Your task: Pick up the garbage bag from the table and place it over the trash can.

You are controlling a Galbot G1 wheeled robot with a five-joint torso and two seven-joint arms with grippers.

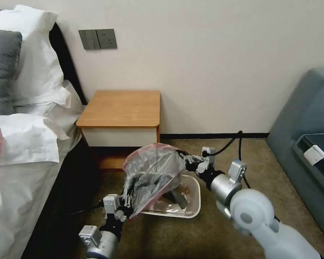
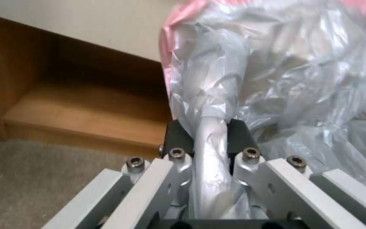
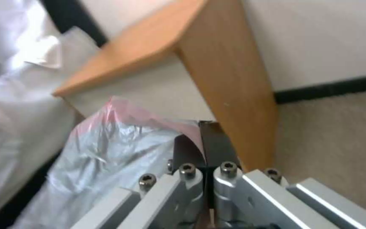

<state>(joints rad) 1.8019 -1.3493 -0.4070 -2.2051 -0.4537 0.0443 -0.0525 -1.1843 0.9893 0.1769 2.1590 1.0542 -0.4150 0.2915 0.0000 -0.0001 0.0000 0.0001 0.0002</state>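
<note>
**Holding the bag stretched above the bin**

Hanging between both grippers, the bag (image 1: 153, 172) is spread over the left half of the bin (image 1: 190, 201), which stands on the carpet in front of the table (image 1: 122, 108). The left gripper (image 1: 127, 201) pinches a twisted fold of grey plastic at the bag's near lower corner, pads (image 2: 179, 135) closed on it. The right gripper (image 1: 181, 156) clamps the pinkish-red edge at the bag's far upper side, its pads (image 3: 219, 146) pressed together on the film just beside the table's side panel.
</note>
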